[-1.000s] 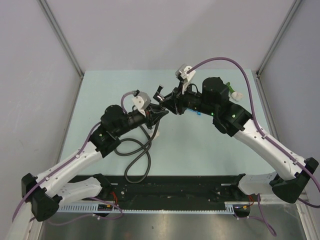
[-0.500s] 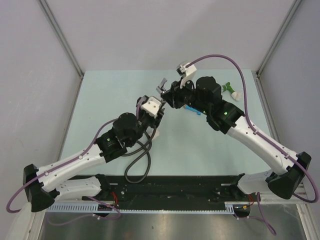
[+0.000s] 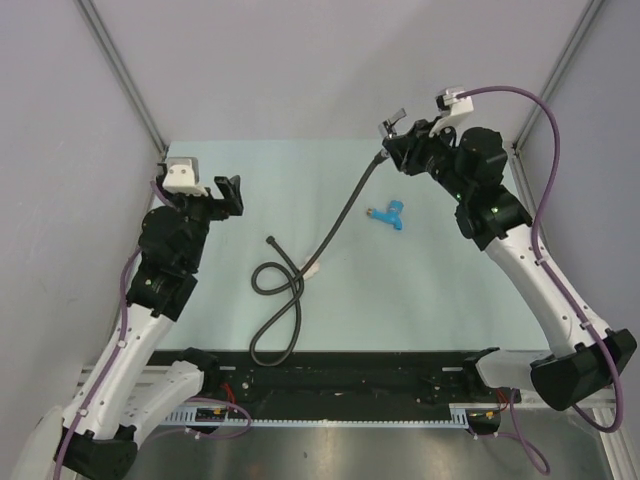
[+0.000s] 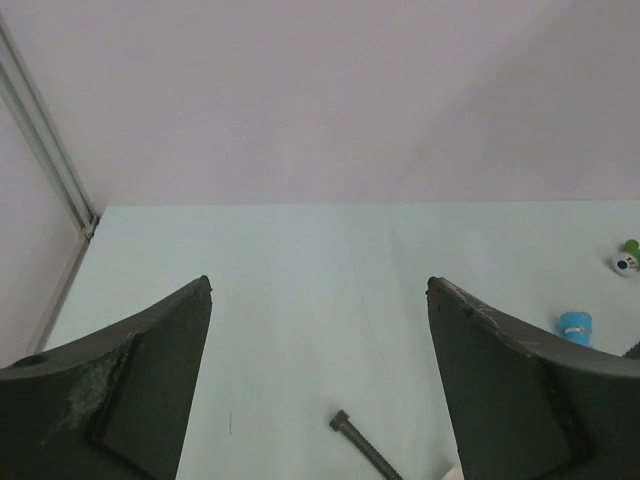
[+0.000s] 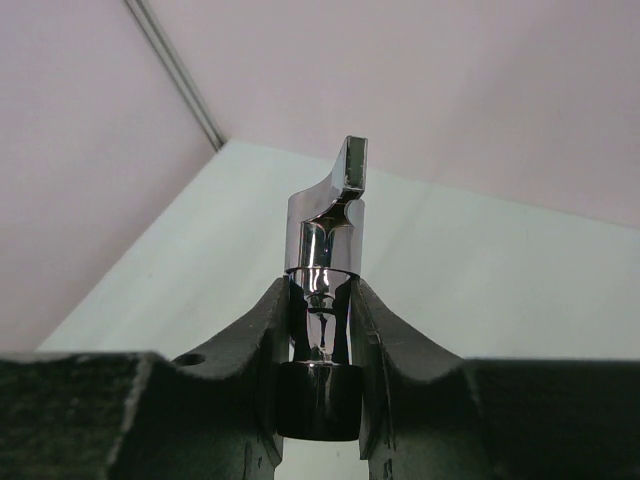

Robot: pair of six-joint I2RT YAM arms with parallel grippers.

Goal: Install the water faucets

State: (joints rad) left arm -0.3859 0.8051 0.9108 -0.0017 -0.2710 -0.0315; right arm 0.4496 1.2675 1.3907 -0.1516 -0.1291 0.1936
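My right gripper (image 3: 393, 143) is shut on the chrome water faucet (image 3: 391, 124), held in the air over the table's far right. In the right wrist view the faucet (image 5: 325, 245) stands upright between the fingers (image 5: 268, 330), its handle on top, with a black nut under it. A long black hose (image 3: 340, 215) hangs from the faucet down to the table and ends in a loose coil (image 3: 275, 295). My left gripper (image 3: 231, 193) is open and empty at the far left, well away from the hose. Between its wide fingers (image 4: 150, 370) the hose's free end (image 4: 345, 424) lies on the table.
A blue fitting (image 3: 391, 214) lies on the pale green table (image 3: 440, 290) right of the hose, also showing as the blue fitting (image 4: 575, 325) from the left wrist. A small green and white part (image 4: 627, 258) sits further back. A white piece (image 3: 312, 268) lies against the hose. Walls enclose three sides.
My left gripper opened, let go near the faucet and swung away to the left. The right arm carried the faucet up and to the far right, drawing the hose out straight.
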